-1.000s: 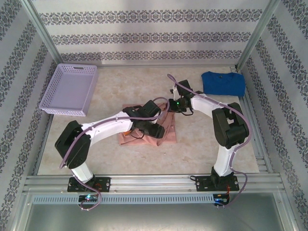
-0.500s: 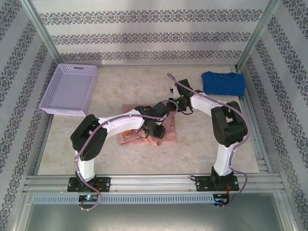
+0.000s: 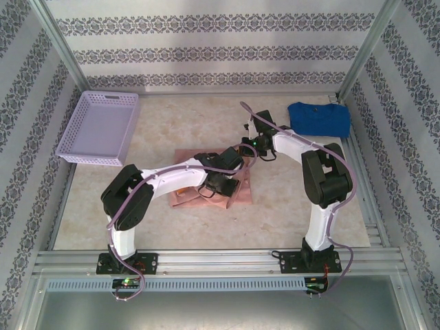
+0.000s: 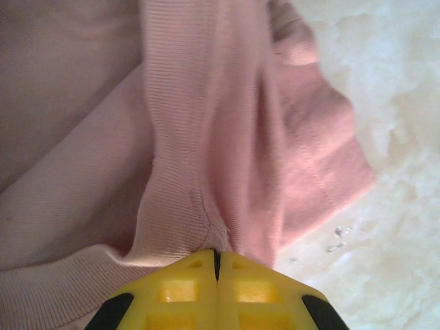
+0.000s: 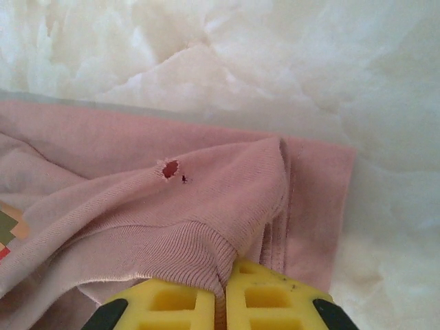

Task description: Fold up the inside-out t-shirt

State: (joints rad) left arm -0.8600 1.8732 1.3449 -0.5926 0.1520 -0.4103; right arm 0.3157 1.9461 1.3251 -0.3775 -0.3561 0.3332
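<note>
The inside-out t-shirt (image 3: 240,191), salmon pink, lies crumpled in the middle of the table under both arms. My left gripper (image 3: 217,184) is down on its middle. In the left wrist view its yellow fingertips (image 4: 240,278) meet, and a raised ribbed fold of the t-shirt (image 4: 185,137) runs into the left gripper (image 4: 216,260). My right gripper (image 3: 246,150) sits at the shirt's far right corner. It (image 5: 225,292) is shut on a ribbed edge of the t-shirt (image 5: 206,206). A small hole (image 5: 170,168) and a bit of coloured print (image 5: 10,230) show there.
A lilac basket (image 3: 100,127) stands at the back left. A folded bright blue t-shirt (image 3: 318,118) lies at the back right. Metal frame posts and patterned walls enclose the marble-look table (image 3: 179,117).
The left arm drew its elbow in and swung its gripper right and down onto the shirt, where it shut on a fold. The right gripper closed a little more and barely moved.
</note>
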